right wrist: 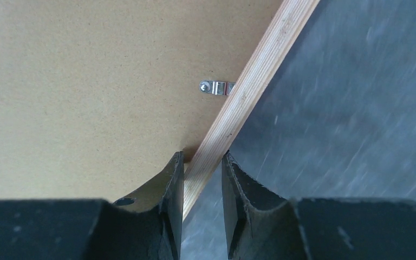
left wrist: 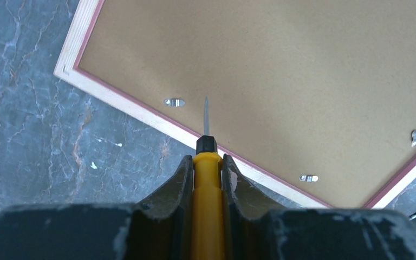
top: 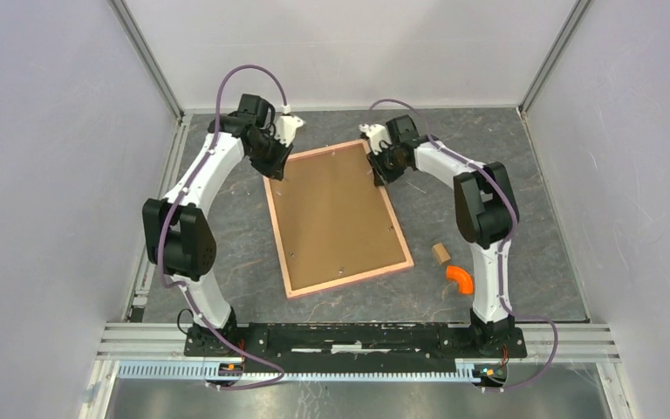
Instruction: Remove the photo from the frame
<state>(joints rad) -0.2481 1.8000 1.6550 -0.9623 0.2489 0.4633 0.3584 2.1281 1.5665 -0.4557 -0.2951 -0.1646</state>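
The frame (top: 336, 218) lies face down on the grey table, its brown fibreboard back up inside the pink rim. The photo is hidden under the back. My left gripper (top: 277, 166) is at the frame's far left corner, shut on a yellow-handled screwdriver (left wrist: 207, 179) whose metal tip hovers over the back beside a small metal clip (left wrist: 174, 102). My right gripper (top: 377, 175) is at the far right edge. In the right wrist view its jaws (right wrist: 201, 157) straddle the frame's rim (right wrist: 249, 86) and close on it, near another clip (right wrist: 216, 87).
A small wooden block (top: 440, 253) and an orange curved piece (top: 461, 278) lie on the table right of the frame. More clips (left wrist: 308, 178) sit along the back's edges. Pale walls enclose the table on three sides.
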